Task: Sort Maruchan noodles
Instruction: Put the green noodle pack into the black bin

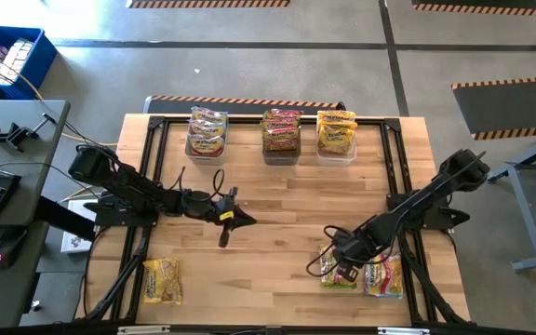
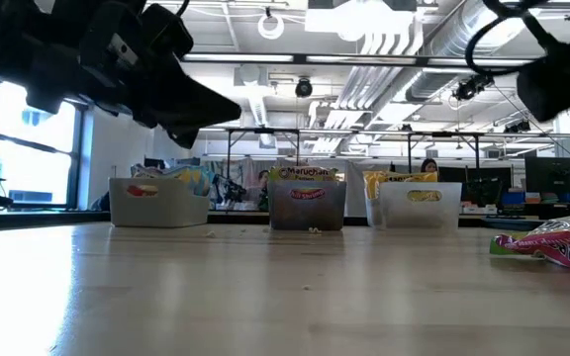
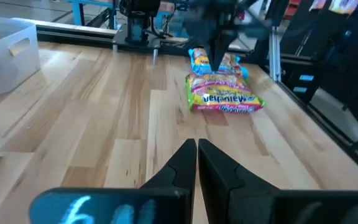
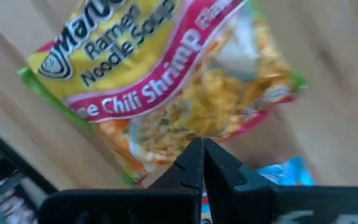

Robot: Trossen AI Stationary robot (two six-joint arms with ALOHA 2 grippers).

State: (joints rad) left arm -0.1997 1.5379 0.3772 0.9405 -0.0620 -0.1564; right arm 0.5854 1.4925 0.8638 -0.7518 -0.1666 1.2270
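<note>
Over the tabletop's [image 1: 277, 200] five-o'clock corner, the right gripper [image 4: 202, 152], fingers clenched on nothing, hovers above the shrimp packet [image 4: 166, 81]. Left gripper [image 3: 196, 152], clenched empty, waits mid-table. Descending clenched would merely shove the crinkly packet.

Up top, the high camera stares straight down, taking in the whole tabletop [image 1: 277, 195] and floor around it. The low camera sits at tabletop height by the near edge, facing level toward the tubs [image 2: 307, 203] along the far edge; both views share them. The left wrist camera looks across the boards at the packets [image 3: 222, 99] near the right corner. The right wrist camera hangs very close above those same packets.
</note>
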